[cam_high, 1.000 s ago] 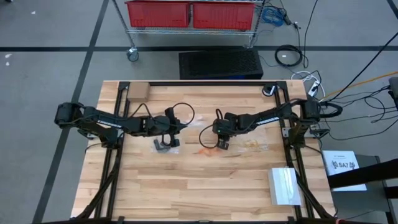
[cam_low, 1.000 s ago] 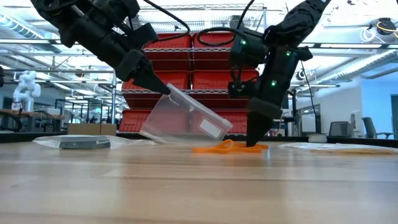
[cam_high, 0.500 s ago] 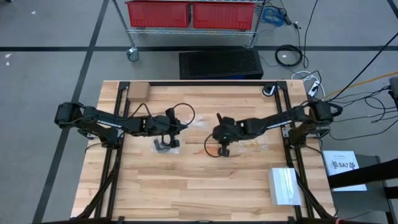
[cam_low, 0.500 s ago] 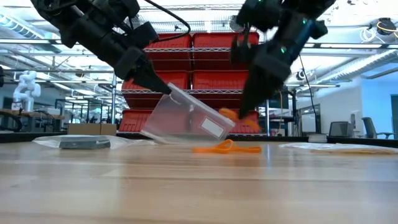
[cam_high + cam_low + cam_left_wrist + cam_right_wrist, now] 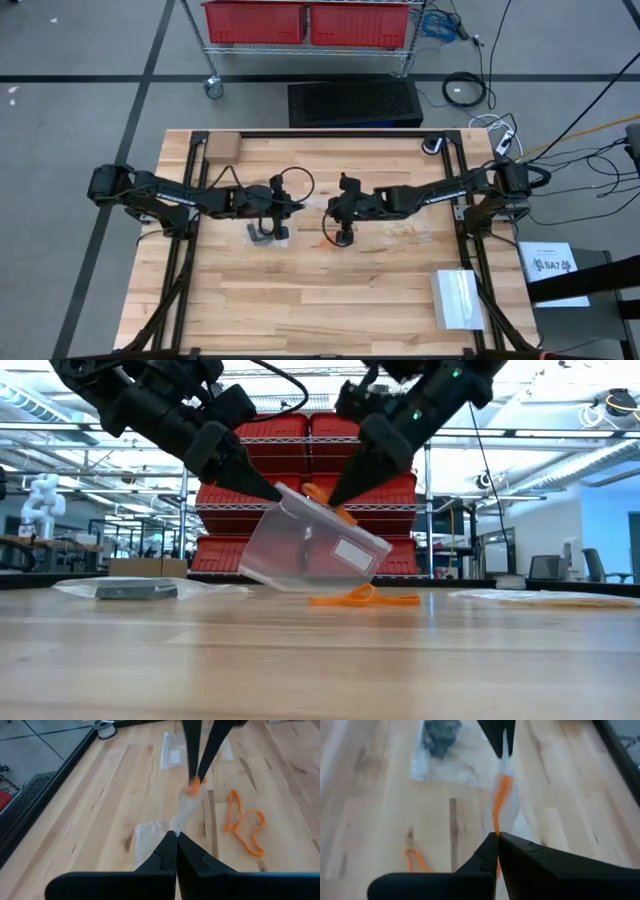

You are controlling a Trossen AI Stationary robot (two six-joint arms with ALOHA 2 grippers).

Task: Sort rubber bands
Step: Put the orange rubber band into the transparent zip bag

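Note:
A clear plastic bag point(image 5: 310, 550) hangs tilted from my left gripper point(image 5: 272, 496), which is shut on it. My right gripper point(image 5: 334, 500) is shut on an orange rubber band point(image 5: 501, 795) right at the bag's upper edge, facing the left gripper. More orange rubber bands point(image 5: 365, 598) lie on the table beside the bag point(image 5: 186, 805), also seen as loops point(image 5: 245, 825) in the left wrist view. A flat bag of black rubber bands point(image 5: 440, 735) lies to the left, and a bag of tan bands point(image 5: 410, 232) to the right. My left gripper pinches the bag's upper edge point(image 5: 179, 822) between its two fingers, slanting down from the table's left. The bag hangs tilted below the fingers, and its lower corner point(image 5: 262, 582) rests on the table. My right gripper pinches one end of the orange band point(image 5: 496, 827) between its fingertips, slanting down from the table's right. The band is clear of the table and stretches from the fingers to the bag's upper edge point(image 5: 318, 493).
A white box point(image 5: 457, 298) stands at the near right of the table and a small cardboard block point(image 5: 220, 148) at the far left. Red bins point(image 5: 320, 450) fill a shelf behind the table.
My right gripper has shut on an orange band on the table, risen with it, and swung toward the table's left up to the bag's upper edge. The other orange bands stay on the table. The bag's held edge has tipped up a little.

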